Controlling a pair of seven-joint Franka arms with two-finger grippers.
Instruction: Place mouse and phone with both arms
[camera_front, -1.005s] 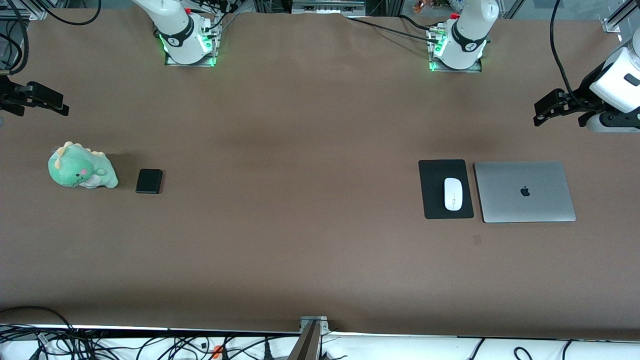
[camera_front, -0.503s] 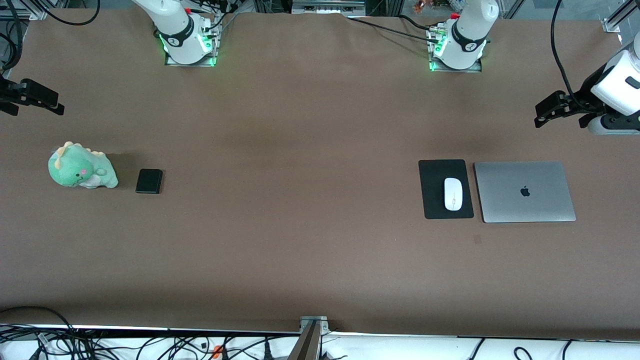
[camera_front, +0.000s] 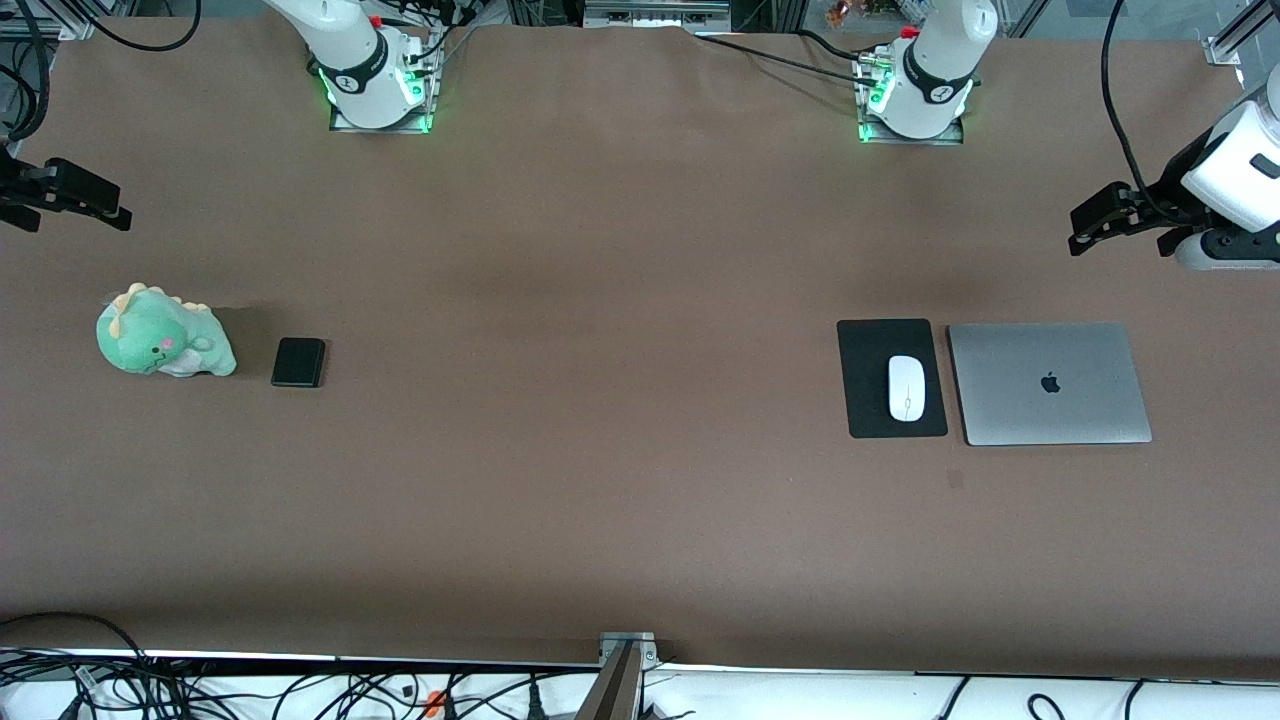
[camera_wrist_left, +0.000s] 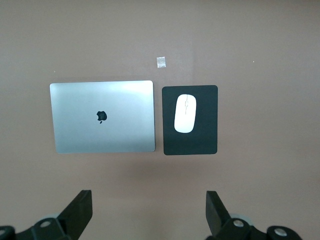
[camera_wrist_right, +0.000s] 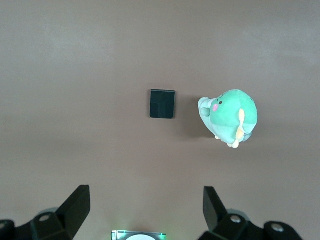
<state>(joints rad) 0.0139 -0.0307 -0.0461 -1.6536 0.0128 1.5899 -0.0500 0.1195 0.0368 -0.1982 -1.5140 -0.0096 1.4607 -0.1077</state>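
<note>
The glossy white oval mouse (camera_front: 906, 388) is seen lying on a flat black rectangular pad (camera_front: 866, 400), beside a closed silver laptop (camera_front: 1048, 383). The small black slab phone (camera_front: 298, 361) is laid on the brown table (camera_front: 600, 420) near a green plush dinosaur (camera_front: 163, 332). The left pincer (camera_front: 1088, 220) and right pincer (camera_front: 100, 205) are held spread apart, empty, above the table's ends.

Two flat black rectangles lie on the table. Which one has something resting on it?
The larger one, the black pad beside the closed laptop: the white mouse sits on it. The small black phone beside the green plush toy carries nothing.
</note>
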